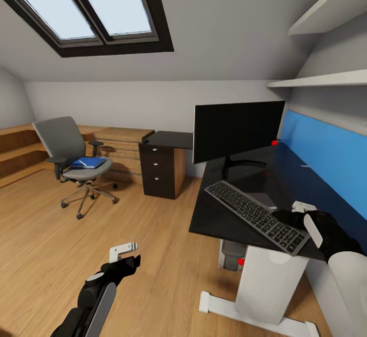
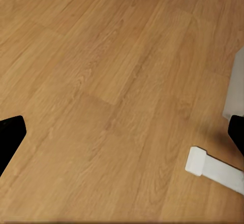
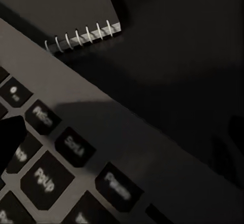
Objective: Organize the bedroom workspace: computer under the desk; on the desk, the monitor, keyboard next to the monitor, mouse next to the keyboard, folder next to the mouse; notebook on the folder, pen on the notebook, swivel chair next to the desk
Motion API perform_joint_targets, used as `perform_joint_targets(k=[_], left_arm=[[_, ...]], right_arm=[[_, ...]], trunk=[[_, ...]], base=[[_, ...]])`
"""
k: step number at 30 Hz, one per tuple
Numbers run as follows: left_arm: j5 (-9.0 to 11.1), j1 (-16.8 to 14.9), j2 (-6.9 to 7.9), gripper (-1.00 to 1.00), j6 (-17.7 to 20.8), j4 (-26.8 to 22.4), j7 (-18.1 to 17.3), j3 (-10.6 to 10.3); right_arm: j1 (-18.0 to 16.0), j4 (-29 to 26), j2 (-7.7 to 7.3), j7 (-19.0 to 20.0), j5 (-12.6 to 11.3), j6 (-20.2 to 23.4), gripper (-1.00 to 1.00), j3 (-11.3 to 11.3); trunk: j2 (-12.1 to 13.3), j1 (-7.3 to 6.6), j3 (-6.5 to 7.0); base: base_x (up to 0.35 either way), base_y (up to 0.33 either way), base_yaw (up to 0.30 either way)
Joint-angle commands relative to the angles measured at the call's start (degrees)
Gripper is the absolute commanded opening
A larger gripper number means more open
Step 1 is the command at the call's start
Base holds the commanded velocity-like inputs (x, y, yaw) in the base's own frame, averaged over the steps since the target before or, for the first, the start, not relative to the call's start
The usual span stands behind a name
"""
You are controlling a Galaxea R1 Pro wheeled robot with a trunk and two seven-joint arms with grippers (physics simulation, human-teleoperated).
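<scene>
The monitor (image 1: 238, 130) stands on the black desk (image 1: 214, 219), and the keyboard (image 1: 257, 214) lies slanted in front of it. My right gripper (image 1: 300, 213) hovers open over the keyboard's right end. The right wrist view shows the keys (image 3: 46, 173) close up and a black spiral-bound notebook (image 3: 61, 5) just beyond them. The computer (image 1: 232, 255) sits under the desk. The grey swivel chair (image 1: 71, 156) stands far left with the blue folder (image 1: 89, 162) on its seat. My left gripper (image 1: 126, 256) hangs open over the floor. A thin pale streak (image 1: 305, 165) by the blue panel may be the pen.
The black drawer unit (image 1: 163, 171) carries the desk's far wing, with a light wooden chest of drawers beside it. The white desk leg (image 1: 267, 281) has a foot (image 2: 213, 168) reaching onto the wood floor. Wall shelves (image 1: 326, 79) hang above the desk.
</scene>
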Motion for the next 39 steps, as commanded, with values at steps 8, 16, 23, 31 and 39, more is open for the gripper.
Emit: perform_joint_targets(k=[8,16,23,31,39], left_arm=[[0.60,-0.04,0.01,1.00,0.15,-0.04,0.55,0.16],[0.60,-0.04,0.01,1.00,0.15,-0.04,0.55,0.17],[0.60,-0.04,-0.01,1.00,0.15,-0.04,0.62,0.03],[0.63,-0.04,-0.08,1.00,0.15,-0.04,0.66,-0.09],[0.60,-0.04,-0.08,1.00,0.15,-0.04,0.70,-0.09]], right_arm=[[-0.03,-0.09,0.02,0.23,0.14,0.29,1.00,-0.10],[-0.03,-0.10,0.02,0.23,0.28,0.22,1.00,-0.10],[-0.03,-0.06,0.10,0.23,0.29,0.16,1.00,-0.02],[-0.03,-0.14,0.27,0.23,0.38,-0.14,1.00,0.07],[-0.03,-0.16,0.36,0.23,0.36,-0.22,1.00,0.14]], trunk=[[-0.03,-0.01,-0.06],[-0.03,-0.01,-0.06],[-0.03,-0.01,-0.06],[-0.03,-0.01,-0.06],[-0.03,-0.01,-0.06]], base=[[-0.198,0.042,0.000],[-0.184,0.121,0.000],[-0.137,0.121,0.000],[-0.083,0.113,0.000],[-0.116,0.083,0.000]])
